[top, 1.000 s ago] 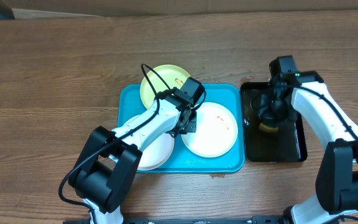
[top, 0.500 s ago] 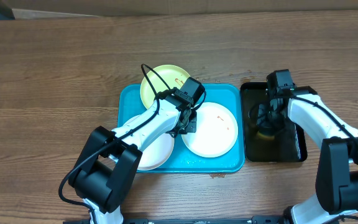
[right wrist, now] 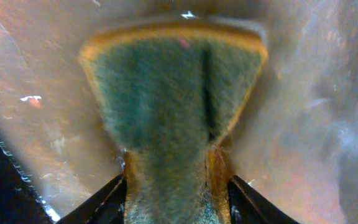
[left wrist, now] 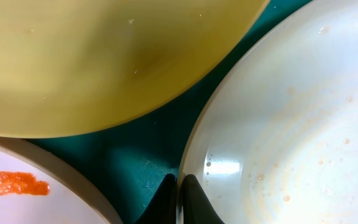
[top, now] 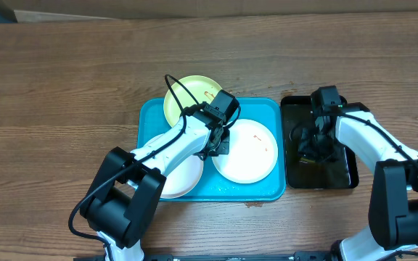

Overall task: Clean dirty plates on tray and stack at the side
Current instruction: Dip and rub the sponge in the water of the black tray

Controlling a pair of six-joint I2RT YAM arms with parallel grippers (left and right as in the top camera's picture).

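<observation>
The turquoise tray (top: 147,116) holds three plates. The pale yellow-green plate (top: 187,94) lies at the back, overhanging the rim. One white plate (top: 249,156) with a small orange smear lies at the right, and another white plate (top: 183,181) at the front left. My left gripper (top: 220,143) is shut on the left rim of the right white plate (left wrist: 291,124), as the left wrist view (left wrist: 179,196) shows. The other white plate (left wrist: 17,199) bears an orange smear. My right gripper (top: 314,141) is closing on a green-and-yellow sponge (right wrist: 173,93) inside the black tray (top: 343,170).
The black tray stands just right of the turquoise tray and looks wet inside. Brown wooden table (top: 64,87) surrounds both trays. A pale box edge (top: 122,14) runs along the back.
My right gripper has come down inside the black tray with the sponge. The left arm and the plates have not moved.
</observation>
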